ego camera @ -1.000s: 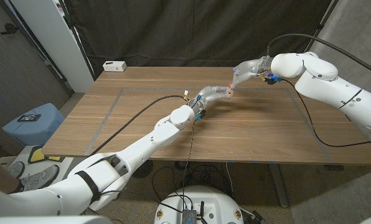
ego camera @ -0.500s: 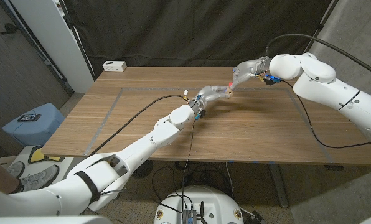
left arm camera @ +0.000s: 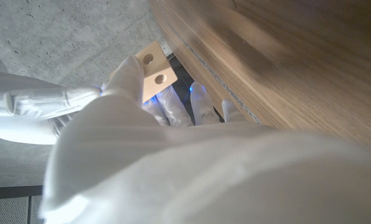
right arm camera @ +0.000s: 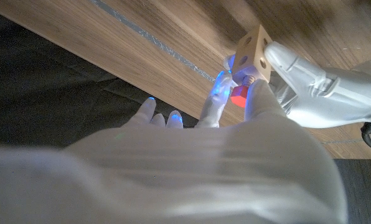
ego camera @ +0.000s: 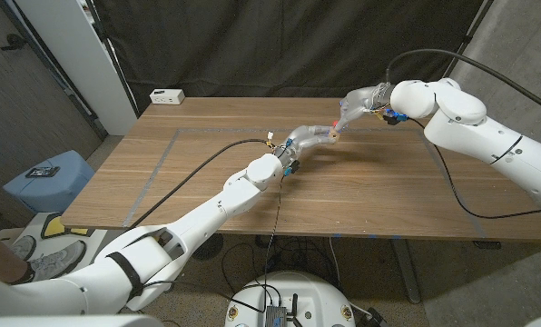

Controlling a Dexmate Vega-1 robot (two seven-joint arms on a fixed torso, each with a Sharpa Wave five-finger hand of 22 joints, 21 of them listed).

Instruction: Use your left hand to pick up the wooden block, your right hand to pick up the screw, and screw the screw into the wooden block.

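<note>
My left hand (ego camera: 311,136) holds the small light wooden block (ego camera: 332,133) above the far middle of the table. In the left wrist view the block (left arm camera: 154,73) shows two round holes and sits against my left hand's fingers (left arm camera: 128,78). My right hand (ego camera: 355,103) reaches in from the far right and meets the block. In the right wrist view its fingers (right arm camera: 220,99) pinch a red-headed screw (right arm camera: 239,94) right against the block (right arm camera: 255,51), which my left hand (right arm camera: 316,87) grips from the other side.
The wooden table (ego camera: 207,182) carries grey tape lines (ego camera: 152,173) forming a rectangle. A white box (ego camera: 167,95) lies at the far left corner. A black cable (ego camera: 198,168) runs along my left arm. A dark curtain hangs behind the table.
My right arm has shifted slightly to the left at the elbow. Both hands stay together at the block.
</note>
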